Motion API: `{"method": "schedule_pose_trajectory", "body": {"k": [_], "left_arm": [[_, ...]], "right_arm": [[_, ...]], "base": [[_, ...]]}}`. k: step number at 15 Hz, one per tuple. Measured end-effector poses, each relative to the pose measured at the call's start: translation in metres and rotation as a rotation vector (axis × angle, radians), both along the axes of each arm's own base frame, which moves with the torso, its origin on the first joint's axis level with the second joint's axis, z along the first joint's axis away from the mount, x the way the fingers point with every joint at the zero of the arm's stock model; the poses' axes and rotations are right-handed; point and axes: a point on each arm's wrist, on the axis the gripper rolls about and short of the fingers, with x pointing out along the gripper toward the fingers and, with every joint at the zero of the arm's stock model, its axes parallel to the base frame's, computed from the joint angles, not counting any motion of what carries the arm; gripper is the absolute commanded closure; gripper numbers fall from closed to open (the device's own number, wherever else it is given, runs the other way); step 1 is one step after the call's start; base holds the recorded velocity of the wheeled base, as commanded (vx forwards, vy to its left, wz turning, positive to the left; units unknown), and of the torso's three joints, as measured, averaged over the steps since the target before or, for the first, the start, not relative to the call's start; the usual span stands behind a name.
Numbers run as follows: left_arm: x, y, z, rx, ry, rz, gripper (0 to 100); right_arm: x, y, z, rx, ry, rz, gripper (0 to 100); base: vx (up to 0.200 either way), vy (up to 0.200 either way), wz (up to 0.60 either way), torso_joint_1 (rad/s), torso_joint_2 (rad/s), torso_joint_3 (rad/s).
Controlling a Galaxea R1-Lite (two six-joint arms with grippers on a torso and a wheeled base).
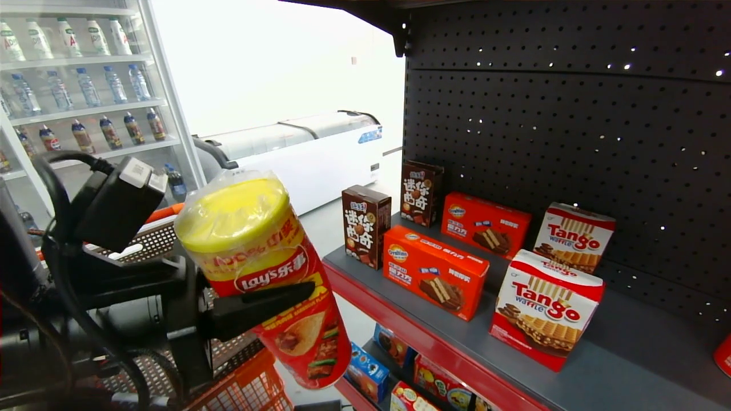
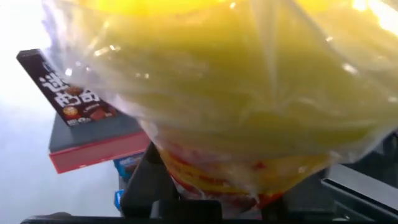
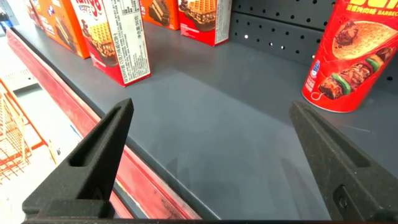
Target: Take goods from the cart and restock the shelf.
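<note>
Left pincer (image 1: 251, 305) is clamped around the chip can (image 1: 257, 245), which I hold tilted in the air at nine o'clock from the shelf (image 1: 628, 359), with the orange cart (image 1: 245, 391) at its six. My right pincer (image 3: 211, 162) gapes wide over the grey shelf board, near a second chip can (image 3: 348, 56) standing upright.

Our left end effector (image 1: 268, 279) is held up on our left side. Its black fingers (image 1: 257, 305) squeeze a tilted chips can (image 1: 251, 228). Our right end effector (image 3: 208, 124) points forward, its two fingers spread wide apart.
</note>
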Motion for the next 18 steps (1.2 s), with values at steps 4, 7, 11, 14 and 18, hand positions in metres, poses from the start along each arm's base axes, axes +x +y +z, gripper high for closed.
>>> {"method": "schedule_pose_trajectory", "body": {"k": [4,7,11,14,18], "left_arm": [[-0.018,0.003,0.001,0.023,0.058,-0.07,100],[-0.023,0.004,0.005,0.013,0.035,-0.077,100],[-0.021,0.003,0.007,0.01,0.029,-0.079,100],[-0.018,0.001,0.008,0.011,0.031,-0.08,100],[-0.016,-0.004,0.01,0.009,0.027,-0.102,100]], "right_arm": [[0.0,0.0,0.0,0.0,0.0,0.002,0],[0.0,0.0,0.0,-0.001,0.0,0.003,0],[0.0,0.0,0.0,-0.001,0.0,0.002,0],[0.0,0.0,0.0,-0.001,0.0,0.002,0],[0.0,0.0,0.0,-0.001,-0.002,0.002,0]], "base": [[0.0,0.0,0.0,0.0,0.0,0.0],[0.0,0.0,0.0,0.0,0.0,0.0],[0.0,0.0,-0.45,0.001,0.0,0.003],[0.0,0.0,-0.6,0.005,0.0,0.001],[0.0,0.0,-0.15,0.001,0.0,0.001]]}}
